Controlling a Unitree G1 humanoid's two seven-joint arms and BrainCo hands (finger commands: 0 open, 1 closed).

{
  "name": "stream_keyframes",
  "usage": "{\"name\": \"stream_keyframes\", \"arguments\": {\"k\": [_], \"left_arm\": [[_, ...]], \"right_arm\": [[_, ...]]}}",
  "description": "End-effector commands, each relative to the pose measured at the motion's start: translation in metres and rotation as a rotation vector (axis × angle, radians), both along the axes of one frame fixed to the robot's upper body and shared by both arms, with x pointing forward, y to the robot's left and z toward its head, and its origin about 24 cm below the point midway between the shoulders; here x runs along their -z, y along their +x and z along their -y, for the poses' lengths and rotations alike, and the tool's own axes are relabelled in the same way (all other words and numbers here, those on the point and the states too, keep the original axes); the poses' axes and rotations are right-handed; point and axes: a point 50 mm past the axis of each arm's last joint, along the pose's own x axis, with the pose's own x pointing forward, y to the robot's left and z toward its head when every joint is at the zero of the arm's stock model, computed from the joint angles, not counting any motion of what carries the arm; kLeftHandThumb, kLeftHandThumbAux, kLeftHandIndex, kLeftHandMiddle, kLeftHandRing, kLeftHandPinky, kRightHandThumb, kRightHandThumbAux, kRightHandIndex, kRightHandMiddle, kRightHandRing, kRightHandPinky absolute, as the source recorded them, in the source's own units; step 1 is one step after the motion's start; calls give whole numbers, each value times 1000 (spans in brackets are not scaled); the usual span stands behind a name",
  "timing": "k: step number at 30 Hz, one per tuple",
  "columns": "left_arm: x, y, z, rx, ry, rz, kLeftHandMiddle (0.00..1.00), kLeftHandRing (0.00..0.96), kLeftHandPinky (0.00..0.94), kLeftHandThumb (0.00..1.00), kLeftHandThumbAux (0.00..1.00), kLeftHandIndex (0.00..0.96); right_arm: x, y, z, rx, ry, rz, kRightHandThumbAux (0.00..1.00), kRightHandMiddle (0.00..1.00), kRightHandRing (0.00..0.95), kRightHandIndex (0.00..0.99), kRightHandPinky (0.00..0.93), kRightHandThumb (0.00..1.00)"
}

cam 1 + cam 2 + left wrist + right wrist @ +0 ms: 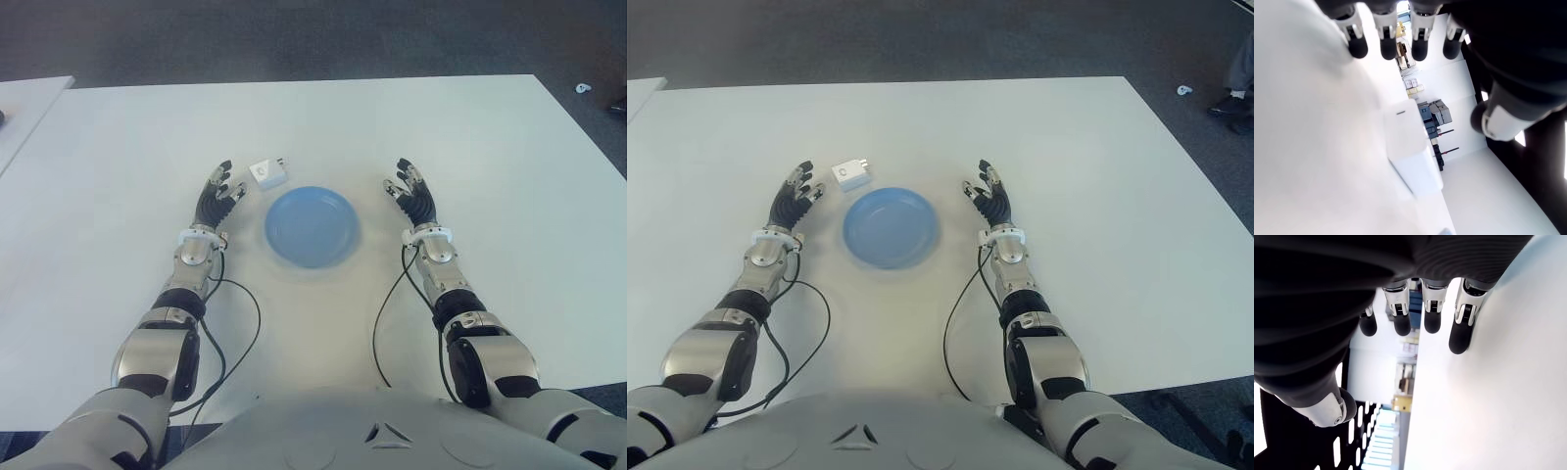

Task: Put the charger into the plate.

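Fingers [1387,46] of left hand [217,196] spread, empty, near charger [266,173].

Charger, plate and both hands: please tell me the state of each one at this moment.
Charger: on the table, outside the plate, not held, just beyond the left hand's fingertips.
Plate: upright on the table, holds nothing.
Left hand: open, fingers spread, left of the plate.
Right hand: open, holds nothing, right of the plate.
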Motion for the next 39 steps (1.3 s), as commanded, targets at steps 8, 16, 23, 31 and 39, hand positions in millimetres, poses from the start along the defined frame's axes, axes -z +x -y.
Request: {"name": "stream_keyframes", "arguments": {"k": [8, 16, 23, 31, 39], "left_arm": [[-14, 20, -8, 28, 118, -98, 143, 105, 139, 288, 565, 187], [-67, 45, 3, 31, 484, -60, 387, 360, 366, 335, 568, 365], [-77, 49, 15, -139, 856, -11, 678, 676, 726, 297, 554, 510], [-80, 49, 23, -234, 999, 109, 738, 739, 753, 316, 494, 454], [-69, 58, 35, -162, 1045, 125, 277, 288, 307, 301, 388, 113]], "right_arm": [[6, 0, -4, 0, 10, -27, 669, 46, 19, 0, 8, 113], [2, 4, -6, 2, 15, -22, 670, 45, 21, 0, 16, 108], [0, 6, -10, 2, 26, -7, 679, 41, 20, 0, 14, 102], [-1, 6, -11, 4, 27, -2, 685, 41, 19, 0, 13, 101], [-2, 7, -11, 4, 34, -1, 677, 39, 17, 0, 14, 103]]}}
